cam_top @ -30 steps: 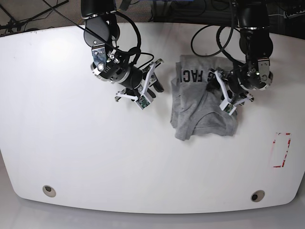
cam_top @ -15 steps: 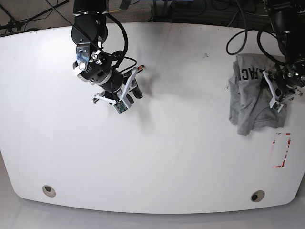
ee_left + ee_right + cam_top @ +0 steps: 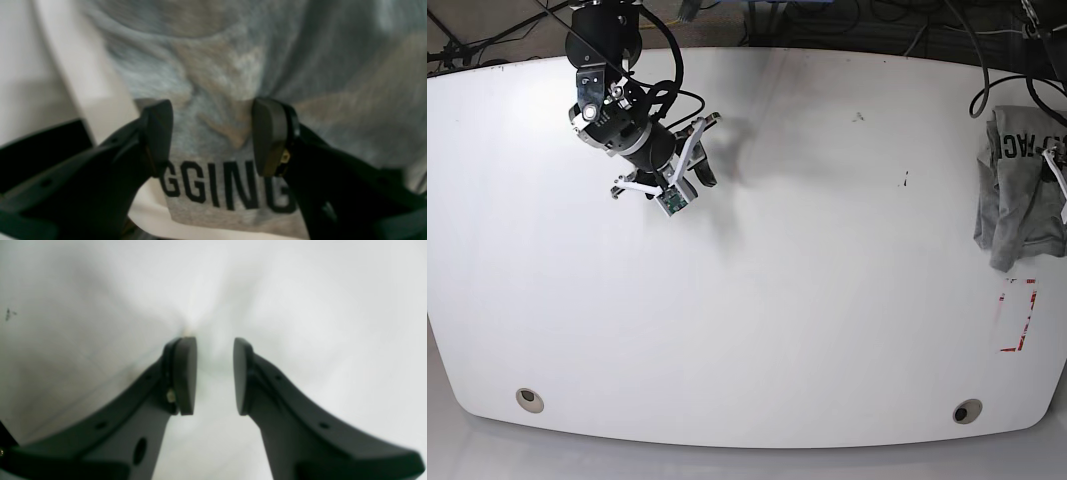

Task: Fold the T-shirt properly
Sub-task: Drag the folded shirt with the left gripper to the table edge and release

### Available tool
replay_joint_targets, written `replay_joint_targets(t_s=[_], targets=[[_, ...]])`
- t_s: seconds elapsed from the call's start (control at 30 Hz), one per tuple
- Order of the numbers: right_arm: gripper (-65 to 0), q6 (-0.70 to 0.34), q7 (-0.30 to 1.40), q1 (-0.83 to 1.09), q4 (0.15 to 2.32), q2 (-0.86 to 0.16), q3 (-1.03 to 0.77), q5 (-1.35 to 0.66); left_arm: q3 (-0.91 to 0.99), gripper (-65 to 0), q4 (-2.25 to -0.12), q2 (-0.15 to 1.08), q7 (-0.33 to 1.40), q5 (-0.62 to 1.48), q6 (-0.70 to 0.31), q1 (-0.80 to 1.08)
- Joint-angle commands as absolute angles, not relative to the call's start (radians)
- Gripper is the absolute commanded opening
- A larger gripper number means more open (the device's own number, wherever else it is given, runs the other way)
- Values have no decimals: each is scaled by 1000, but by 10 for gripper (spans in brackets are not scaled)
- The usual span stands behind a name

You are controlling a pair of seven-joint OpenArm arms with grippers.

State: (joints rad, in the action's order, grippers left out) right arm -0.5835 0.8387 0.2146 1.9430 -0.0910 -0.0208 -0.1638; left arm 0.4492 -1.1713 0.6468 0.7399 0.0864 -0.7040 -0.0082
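Note:
The grey T-shirt (image 3: pixel 1017 195) hangs bunched at the far right edge of the white table (image 3: pixel 777 300), black letters showing at its top. My left gripper (image 3: pixel 1058 165) is almost out of the base view beside it. In the left wrist view the left gripper (image 3: pixel 213 136) has its pads on either side of bunched grey cloth (image 3: pixel 233 66), with "GGING" printed below. My right gripper (image 3: pixel 705 172) hovers over bare table at the upper left, far from the shirt. In the right wrist view the right gripper (image 3: pixel 215 376) is slightly open and empty.
A red-outlined rectangle (image 3: pixel 1017 315) is marked on the table below the shirt. Two round holes (image 3: pixel 529 399) (image 3: pixel 967 411) sit near the front edge. Cables lie along the back edge. A small dark mark (image 3: pixel 859 116) is on the tabletop.
My left gripper has carried the shirt from the table's middle right to its far right edge. My right arm has drawn back up and to the left.

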Motion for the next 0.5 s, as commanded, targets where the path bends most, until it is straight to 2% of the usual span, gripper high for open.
replay_joint_targets(t_s=[0.0,0.13,0.37,0.47], targets=[[-477,-585,812,217,1965,-101,-24,-179,461,-304,-1227,679,739,101,-698,-28],[-477,-585,799,217,1965,-124,-25,-177,472,-304,-1397,665,748,101,-698,-18],[-477,-576,644,220,1936,-193,-33,-159,473,-304,-1636,473,737,39,-698,62],[-477,-576,556,225,1910,-194,-59,-124,478,-304,-1702,361,659,-15,-682,76]])
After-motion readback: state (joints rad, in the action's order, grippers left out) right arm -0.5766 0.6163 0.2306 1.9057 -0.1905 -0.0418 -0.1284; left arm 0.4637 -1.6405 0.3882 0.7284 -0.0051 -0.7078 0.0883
